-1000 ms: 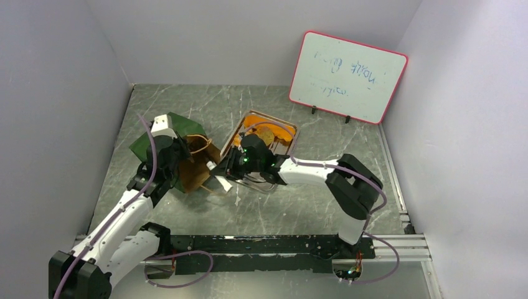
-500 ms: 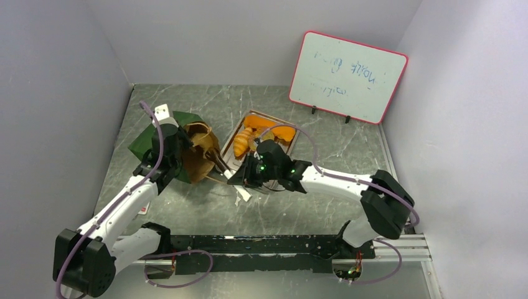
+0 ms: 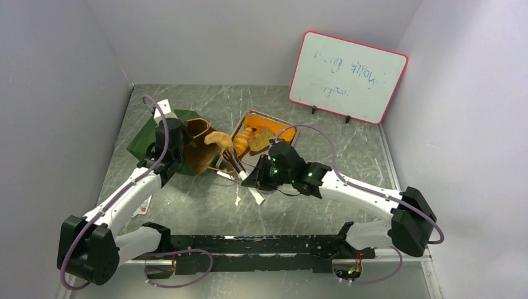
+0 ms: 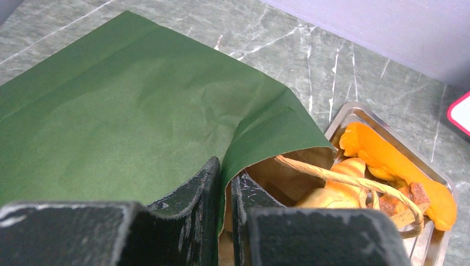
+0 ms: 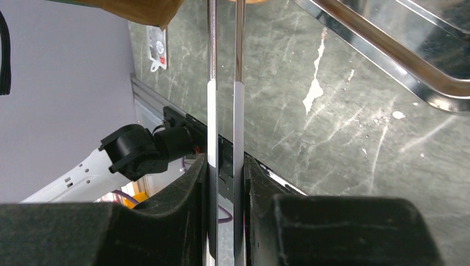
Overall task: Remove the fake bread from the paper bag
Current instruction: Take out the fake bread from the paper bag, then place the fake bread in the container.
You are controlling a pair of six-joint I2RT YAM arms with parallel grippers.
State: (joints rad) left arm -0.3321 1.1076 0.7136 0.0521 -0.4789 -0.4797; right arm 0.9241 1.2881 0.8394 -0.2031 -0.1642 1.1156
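Fingers (image 4: 202, 191) of the left gripper (image 4: 224, 178) are pressing together on one green wall of the paper bag (image 4: 127, 111), pinching it right at the brown-lined mouth. Only the left wrist view is showing this clamp; from above, the arm is covering it. The same view is catching a twisted handle (image 4: 338, 178) arching across the opening.

The bag is lying on its side on the left half of the table (image 3: 311, 162), its mouth facing the metal tray (image 3: 292, 131). The top view is showing a pale piece of fake bread (image 3: 218, 138) sitting at that mouth, over the rim.

The right gripper (image 5: 224, 183) is squeezing a pair of tongs (image 5: 211, 66), whose two metal strips are running close and parallel between the pads. The wrist view is cutting off their tips. From above they are reaching to the bag's mouth, just beside the bread; whether they are gripping it I cannot tell.

Orange and brown pieces are lying in the tray. A whiteboard (image 3: 347, 76) is standing at the far right.
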